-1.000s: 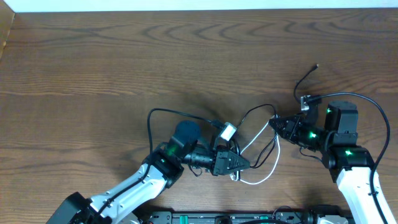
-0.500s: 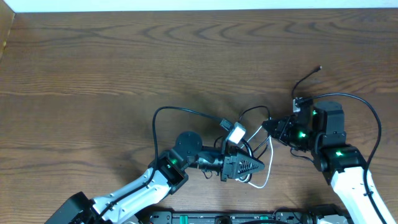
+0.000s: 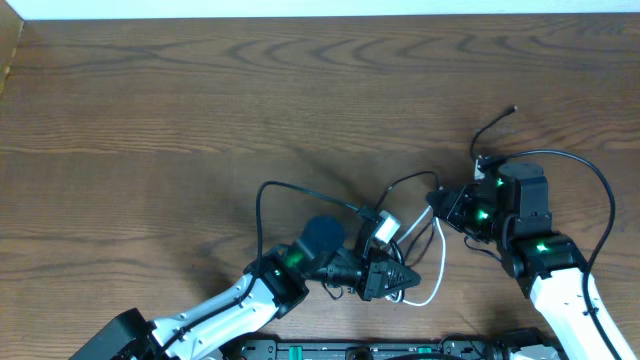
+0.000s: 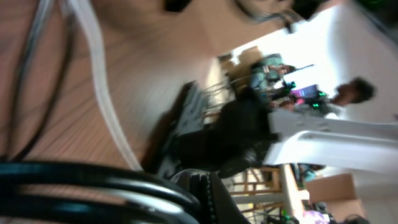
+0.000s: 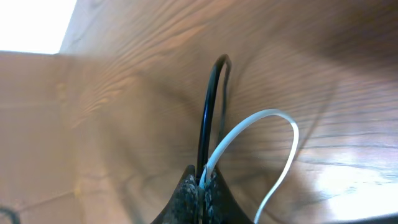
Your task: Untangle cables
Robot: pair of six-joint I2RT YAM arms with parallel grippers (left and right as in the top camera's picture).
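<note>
Cables [image 3: 441,262], light and limp, tangled above the wooden table [image 3: 200,100] between both grippers. Right gripper [image 5: 204,179] pinches white and black strands; left gripper [image 3: 404,274] pressed together, hold unclear. I'd grip beside the tangle.

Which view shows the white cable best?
Overhead: most of the white cable shows, looping from the right gripper toward the left gripper. The right wrist view shows only its loop pinched beside a black cable; the left wrist view, a blurred stretch.

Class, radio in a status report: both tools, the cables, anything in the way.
Right tool shut on white cable and black cable. Left tool shut, grip unclear. Cables tangled between them.
</note>
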